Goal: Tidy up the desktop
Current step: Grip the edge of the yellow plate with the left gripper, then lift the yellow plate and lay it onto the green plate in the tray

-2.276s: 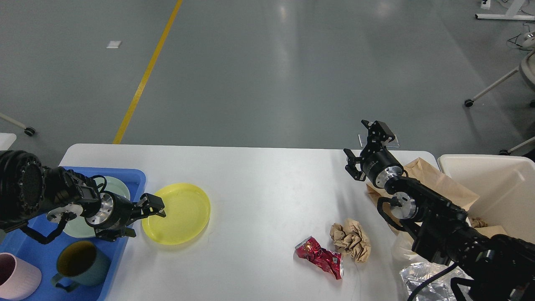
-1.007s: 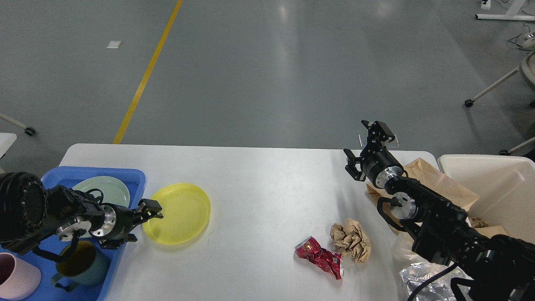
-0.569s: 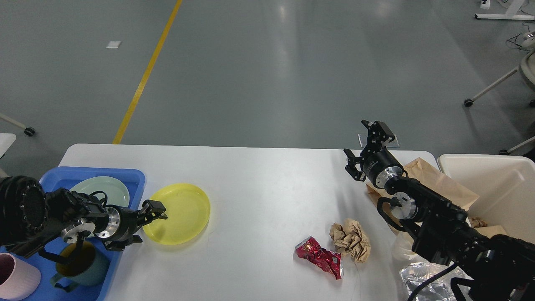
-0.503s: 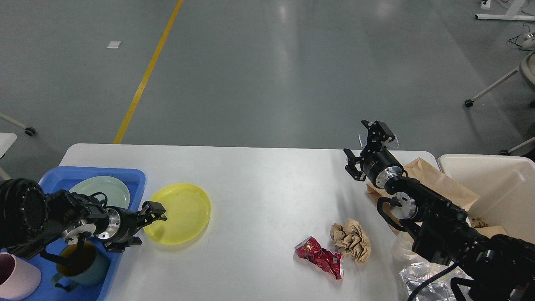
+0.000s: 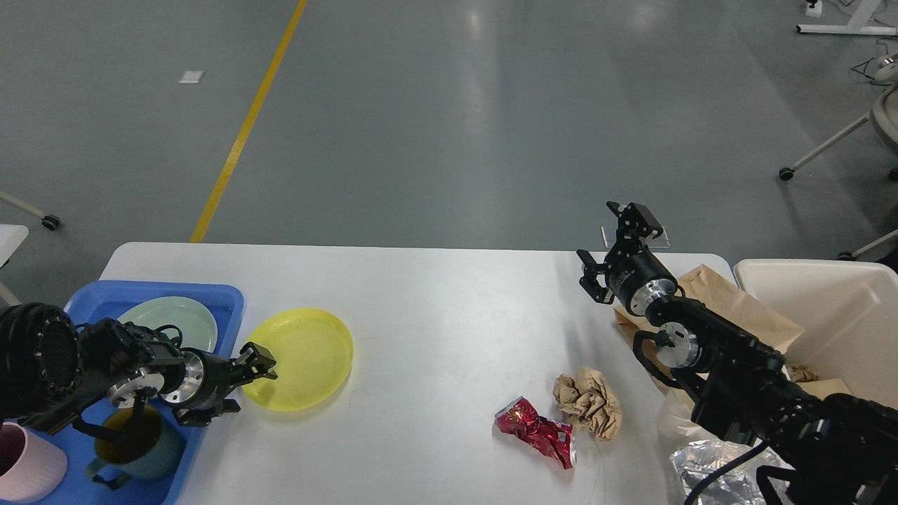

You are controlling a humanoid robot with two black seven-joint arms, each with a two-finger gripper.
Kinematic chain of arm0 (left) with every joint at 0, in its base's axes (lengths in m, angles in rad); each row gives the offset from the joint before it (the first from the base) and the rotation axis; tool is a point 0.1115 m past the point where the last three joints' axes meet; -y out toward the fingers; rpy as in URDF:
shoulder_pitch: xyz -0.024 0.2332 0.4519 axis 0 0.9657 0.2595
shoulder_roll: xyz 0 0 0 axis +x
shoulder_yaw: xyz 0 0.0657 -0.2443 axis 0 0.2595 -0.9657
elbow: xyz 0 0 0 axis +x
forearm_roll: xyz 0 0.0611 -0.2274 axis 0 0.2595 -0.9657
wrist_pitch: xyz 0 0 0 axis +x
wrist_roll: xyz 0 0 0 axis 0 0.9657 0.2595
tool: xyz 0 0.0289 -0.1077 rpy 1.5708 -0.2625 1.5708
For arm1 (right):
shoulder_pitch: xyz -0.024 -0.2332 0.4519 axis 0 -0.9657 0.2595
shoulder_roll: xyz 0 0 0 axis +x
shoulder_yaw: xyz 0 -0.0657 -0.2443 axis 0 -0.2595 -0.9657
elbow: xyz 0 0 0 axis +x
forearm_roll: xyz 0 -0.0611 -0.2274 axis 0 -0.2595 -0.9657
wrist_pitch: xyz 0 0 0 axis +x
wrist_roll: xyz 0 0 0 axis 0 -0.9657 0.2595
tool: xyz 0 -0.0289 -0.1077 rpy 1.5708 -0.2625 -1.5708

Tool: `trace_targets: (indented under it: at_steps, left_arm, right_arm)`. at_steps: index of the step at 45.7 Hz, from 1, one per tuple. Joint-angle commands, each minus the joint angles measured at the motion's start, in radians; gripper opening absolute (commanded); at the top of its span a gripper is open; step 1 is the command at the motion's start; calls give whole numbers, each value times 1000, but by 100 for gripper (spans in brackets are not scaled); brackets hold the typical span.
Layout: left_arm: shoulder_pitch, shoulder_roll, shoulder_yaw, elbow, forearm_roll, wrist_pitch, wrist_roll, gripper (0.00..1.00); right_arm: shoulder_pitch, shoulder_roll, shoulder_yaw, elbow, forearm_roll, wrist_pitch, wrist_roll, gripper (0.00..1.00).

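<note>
White desktop (image 5: 435, 330) beneath left pincer (image 5: 247, 379), yellow plate (image 5: 303, 358) edge.

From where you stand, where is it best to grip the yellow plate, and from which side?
Probably at the raised rim of the yellow plate on its left edge, coming low from the blue tray side. The plate lies flat on the desktop, so only the thin rim offers a pinch, and the left gripper is already at that edge.
</note>
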Motion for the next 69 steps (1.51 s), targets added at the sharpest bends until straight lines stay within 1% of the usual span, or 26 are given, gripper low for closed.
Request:
trace_targets:
  at_steps: [1, 9, 15, 25, 32, 41, 43, 44, 45, 47, 48, 49, 52, 69]
  left_arm:
    - [0, -2, -2, 1, 1, -16, 5, 56]
    - [-3, -4, -2, 1, 2, -58, 8, 41]
    - [-7, -4, -2, 1, 2, -79, 3, 41]
    - [-11, -2, -2, 1, 2, -79, 2, 42]
    - [-10, -4, -2, 1, 2, -81, 2, 40]
    - [-11, -2, -2, 1, 2, -81, 3, 39]
    - [-11, -2, -2, 1, 2, -82, 3, 33]
    - [-11, -2, -2, 1, 2, -85, 5, 28]
    - [-11, -2, -2, 1, 4, -96, 5, 21]
    - [-13, -2, -1, 1, 16, -140, 5, 7]
    - [-14, -2, -1, 1, 25, -169, 5, 2]
    - [-16, -2, -1, 3, 33, -192, 3, 0]
    - [-26, -1, -1, 3, 41, -220, 2, 0]
    - [-22, -1, 1, 17, 44, -231, 3, 0]
  right_arm:
    - [-1, 0, 0, 0, 0, 0, 0, 100]
    - [-1, 0, 0, 0, 0, 0, 0, 100]
    - [-1, 0, 0, 0, 0, 0, 0, 100]
    - [-1, 0, 0, 0, 0, 0, 0, 100]
    - [1, 0, 0, 0, 0, 0, 0, 100]
    - [1, 0, 0, 0, 0, 0, 0, 100]
    - [-1, 0, 0, 0, 0, 0, 0, 100]
    - [1, 0, 0, 0, 0, 0, 0, 100]
    - [-1, 0, 0, 0, 0, 0, 0, 100]
    - [-1, 0, 0, 0, 0, 0, 0, 100]
    - [-1, 0, -1, 0, 0, 0, 0, 100]
    - [-1, 0, 0, 0, 0, 0, 0, 100]
    - [-1, 0, -1, 0, 0, 0, 0, 100]
    - [1, 0, -1, 0, 0, 0, 0, 100]
